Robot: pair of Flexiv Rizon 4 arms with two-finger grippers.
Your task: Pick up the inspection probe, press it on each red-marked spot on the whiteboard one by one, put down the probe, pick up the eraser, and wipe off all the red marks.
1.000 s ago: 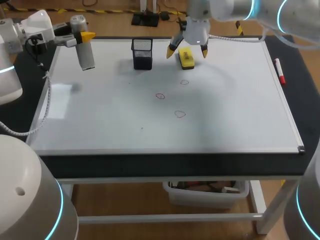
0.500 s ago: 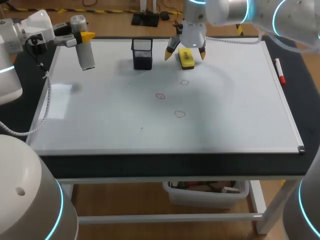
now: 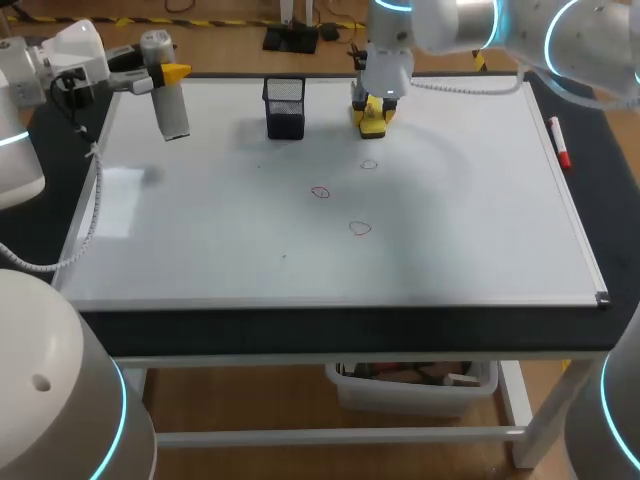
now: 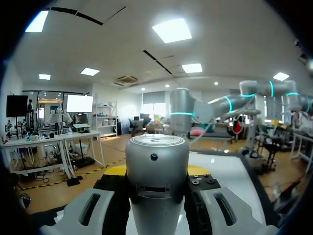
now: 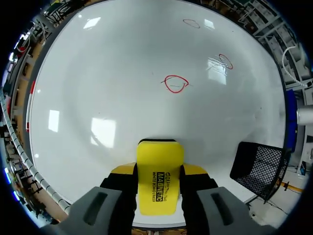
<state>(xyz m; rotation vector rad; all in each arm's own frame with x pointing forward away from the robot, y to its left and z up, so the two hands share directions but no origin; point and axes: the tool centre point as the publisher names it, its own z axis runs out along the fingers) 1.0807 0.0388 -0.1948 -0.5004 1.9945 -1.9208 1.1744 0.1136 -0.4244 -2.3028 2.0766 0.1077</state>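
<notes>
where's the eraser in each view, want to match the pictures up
head view: eraser at the whiteboard's far edge, in the right gripper's jaws, right of the black mesh holder.
left wrist view: not in it; the inspection probe fills the foreground.
right wrist view: eraser between the jaws, black mesh holder beside the gripper.
shared landmark: the black mesh holder, in head and right wrist views.
</notes>
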